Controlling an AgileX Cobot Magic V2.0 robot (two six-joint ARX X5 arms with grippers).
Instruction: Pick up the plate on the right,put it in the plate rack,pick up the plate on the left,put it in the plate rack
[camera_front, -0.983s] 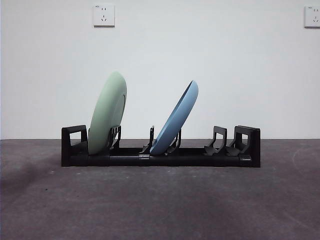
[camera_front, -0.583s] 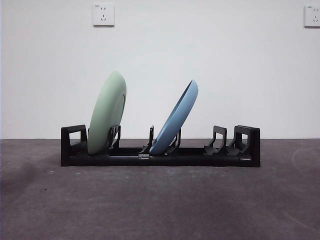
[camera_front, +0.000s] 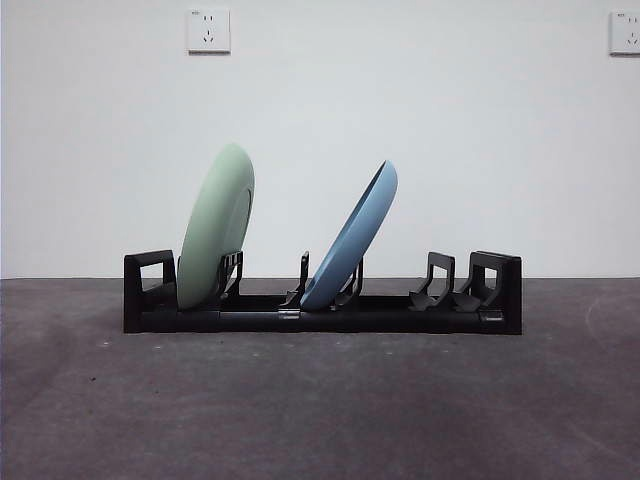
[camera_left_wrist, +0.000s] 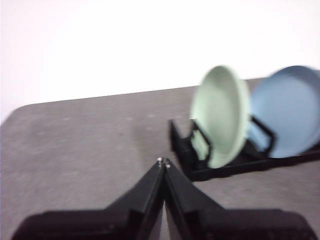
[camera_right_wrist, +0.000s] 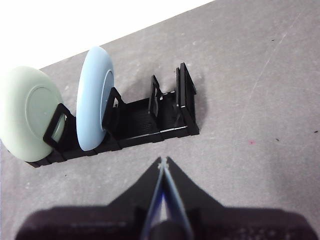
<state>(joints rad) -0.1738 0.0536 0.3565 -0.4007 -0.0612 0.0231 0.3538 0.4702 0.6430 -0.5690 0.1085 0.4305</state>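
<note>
Your left wrist view is blurred, yet the left gripper (camera_left_wrist: 163, 161) reads closed, empty. The right gripper (camera_right_wrist: 163, 160) is pinched closed too. Both the green plate (camera_front: 215, 228) and blue plate (camera_front: 352, 238) lean in the plate rack (camera_front: 322, 312).

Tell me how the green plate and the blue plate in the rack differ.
The pale green round plate stands nearer upright; the light blue round plate leans much further over. The green one sits at the end of the long black plastic plate rack, the blue one near its middle. Both rest on edge in slots, apart, tilted the same way.

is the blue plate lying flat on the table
No, the blue plate stands tilted in the plate rack, beside the green plate.
</note>
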